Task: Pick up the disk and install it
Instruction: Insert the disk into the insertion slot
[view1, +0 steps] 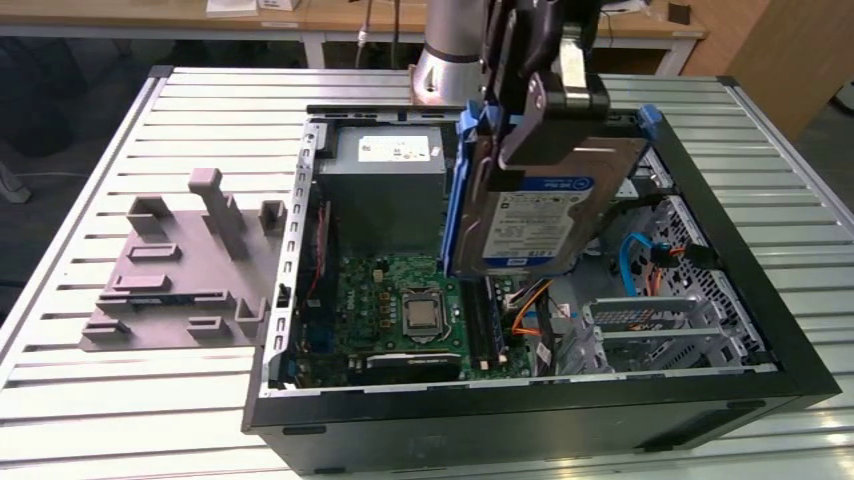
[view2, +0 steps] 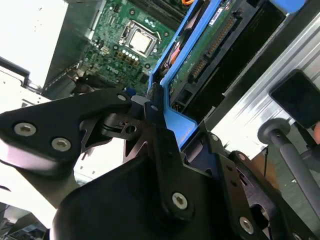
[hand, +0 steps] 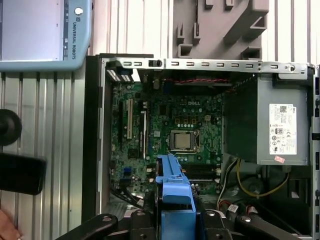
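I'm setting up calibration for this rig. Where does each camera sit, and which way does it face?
Exterior view: off the arm, raised, looking down on the open case on the table; shows the arm and the gripper holding the disk above the case.
First wrist view: on the arm, looking straight down at the motherboard; shows the gripper and disk.
Second wrist view: beside the gripper, looking along the disk towards the motherboard.
Shared: all three show gripper, disk and motherboard.
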